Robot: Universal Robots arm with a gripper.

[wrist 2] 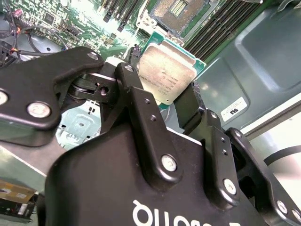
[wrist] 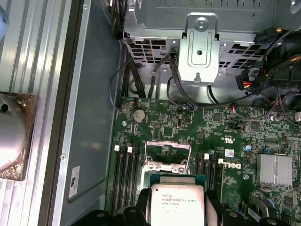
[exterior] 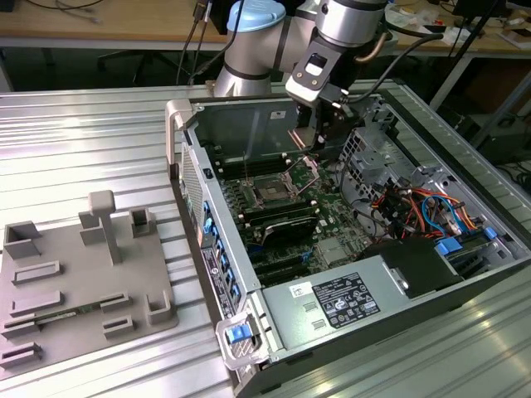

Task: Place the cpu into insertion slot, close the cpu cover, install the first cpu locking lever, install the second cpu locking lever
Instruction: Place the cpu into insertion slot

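My gripper [wrist 2: 160,89] is shut on the cpu [wrist 2: 162,70], a silvery square chip with a green edge, pinched between two black fingers [wrist 2: 136,94]. In the first wrist view the cpu [wrist: 176,205] hangs just beside the insertion slot's raised metal frame. The insertion slot [exterior: 272,191] sits dark-centred on the green board inside the open computer case, and the gripper [exterior: 319,141] hovers above its far side. The cpu cover [exterior: 304,172] stands tilted open next to the slot. The slot's pin field [wrist 2: 181,10] shows bare in the second wrist view.
Black memory slots [exterior: 282,220] flank the socket. A grey labelled power supply [exterior: 344,303] fills the case's near end, and coloured cables [exterior: 415,207] lie at the exterior view's right. A grey fixture tray [exterior: 83,282] rests on the ribbed table at the exterior view's left.
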